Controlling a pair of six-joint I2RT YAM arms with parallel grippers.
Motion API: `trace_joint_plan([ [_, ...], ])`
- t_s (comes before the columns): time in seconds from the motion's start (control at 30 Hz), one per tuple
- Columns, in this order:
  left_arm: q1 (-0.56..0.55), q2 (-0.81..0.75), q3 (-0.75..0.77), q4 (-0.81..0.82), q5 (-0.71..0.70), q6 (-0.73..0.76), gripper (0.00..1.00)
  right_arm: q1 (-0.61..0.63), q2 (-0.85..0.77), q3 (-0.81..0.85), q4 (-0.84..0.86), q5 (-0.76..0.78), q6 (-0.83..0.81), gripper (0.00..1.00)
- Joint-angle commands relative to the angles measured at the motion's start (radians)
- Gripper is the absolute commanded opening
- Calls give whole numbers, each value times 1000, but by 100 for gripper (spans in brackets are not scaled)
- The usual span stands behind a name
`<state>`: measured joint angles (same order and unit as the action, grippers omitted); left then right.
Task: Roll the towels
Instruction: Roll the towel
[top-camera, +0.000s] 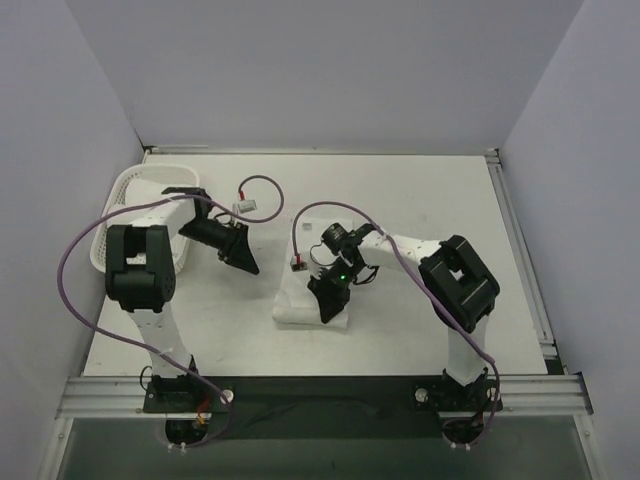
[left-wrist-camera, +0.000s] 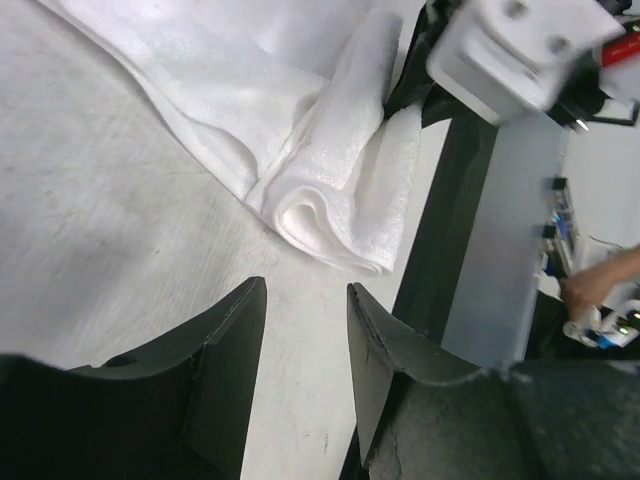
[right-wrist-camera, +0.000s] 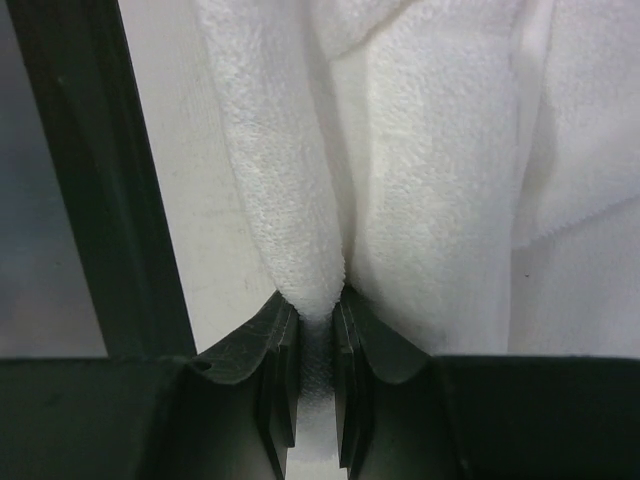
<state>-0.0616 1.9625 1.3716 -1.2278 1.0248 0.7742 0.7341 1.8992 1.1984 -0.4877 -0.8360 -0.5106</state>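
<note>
The towel (top-camera: 295, 308) is soft, light white terry. It looks limp enough to slump wherever it is unsupported, and its nubby pile should catch on the pads rather than slip. The right gripper (right-wrist-camera: 318, 335) is clamped on a thick pinched fold, with cloth bulging just ahead of its fingertips and draping to either side. The left gripper (left-wrist-camera: 305, 350) hangs with its black fingers apart and nothing between them. Ahead of it, slightly right, the towel's edge lies curled in a loose, layered roll on the matte table (left-wrist-camera: 100, 200). The best hold is probably across that roll, several layers together, since a single layer would likely peel away.
</note>
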Motion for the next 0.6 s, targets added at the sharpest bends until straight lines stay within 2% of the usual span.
trace_joint_plan([
  [0.0, 48, -172, -20, 42, 52, 59, 49, -53, 63, 65, -124, -161, 18, 0],
  [0.07, 54, -306, -86, 100, -3, 62, 51, -85, 112, 88, -146, -195, 27, 0],
  [0.13, 42, -410, -193, 232, -73, 56, 53, -110, 144, 124, -164, -239, 37, 0],
  [0.17, 31, -509, -238, 328, -101, 56, 57, -116, 179, 136, -187, -253, 40, 0],
  [0.23, -10, -601, -310, 411, -159, 65, 60, -128, 210, 174, -206, -297, 47, 0],
  [0.33, -163, -764, -463, 568, -319, 105, 61, -147, 279, 231, -250, -348, 57, 0],
  [0.37, -261, -830, -529, 643, -395, 128, 62, -156, 309, 245, -277, -353, 57, 0],
  [0.43, -351, -908, -604, 736, -512, 148, 65, -163, 348, 282, -314, -377, 58, 0],
  [0.5, -475, -935, -685, 844, -564, 184, 66, -171, 365, 296, -330, -385, 52, 0],
  [0.57, -553, -944, -732, 937, -652, 237, 68, -176, 386, 314, -347, -396, 50, 0],
])
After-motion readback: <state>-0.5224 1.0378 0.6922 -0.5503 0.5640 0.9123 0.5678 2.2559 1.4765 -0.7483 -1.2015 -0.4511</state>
